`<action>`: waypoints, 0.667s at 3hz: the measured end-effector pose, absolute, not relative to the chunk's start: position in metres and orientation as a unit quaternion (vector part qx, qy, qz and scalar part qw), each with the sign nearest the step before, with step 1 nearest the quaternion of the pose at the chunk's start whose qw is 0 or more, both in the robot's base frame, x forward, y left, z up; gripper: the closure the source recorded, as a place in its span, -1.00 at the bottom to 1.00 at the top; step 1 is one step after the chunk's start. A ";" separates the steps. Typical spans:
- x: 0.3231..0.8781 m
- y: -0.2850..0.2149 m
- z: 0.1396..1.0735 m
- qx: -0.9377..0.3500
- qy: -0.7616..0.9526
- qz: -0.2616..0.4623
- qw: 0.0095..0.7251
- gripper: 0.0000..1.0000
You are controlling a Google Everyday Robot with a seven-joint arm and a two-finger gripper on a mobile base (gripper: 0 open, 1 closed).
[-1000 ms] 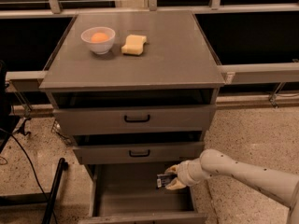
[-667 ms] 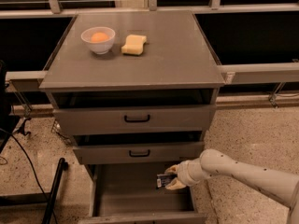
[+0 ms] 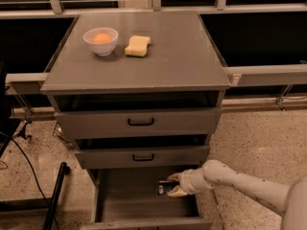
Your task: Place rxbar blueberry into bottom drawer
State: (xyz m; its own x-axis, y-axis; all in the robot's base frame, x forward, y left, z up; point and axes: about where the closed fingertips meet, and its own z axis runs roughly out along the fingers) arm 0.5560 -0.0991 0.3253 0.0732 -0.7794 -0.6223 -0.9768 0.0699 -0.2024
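The bottom drawer (image 3: 110, 210) is pulled out, with a plain grey inside. My gripper (image 3: 171, 186) reaches in from the right, over the drawer's right rear part. It is shut on the rxbar blueberry (image 3: 164, 187), a small dark bar held between the two pale fingers (image 3: 175, 177) still well above the drawer floor. The white arm (image 3: 240, 181) runs off to the lower right.
The two upper drawers with black handles (image 3: 140, 122) are slightly open above the gripper. On the cabinet top (image 3: 182, 56) stand a white bowl (image 3: 100, 41) with an orange object in it and a yellow sponge (image 3: 137, 46). A black pole and cables (image 3: 55, 195) lie on the floor at left.
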 end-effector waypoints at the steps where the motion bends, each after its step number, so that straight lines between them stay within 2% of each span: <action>1: 0.565 -0.084 0.284 -0.654 0.660 0.174 0.326 1.00; 2: 0.571 -0.072 0.255 -0.652 0.658 0.186 0.329 1.00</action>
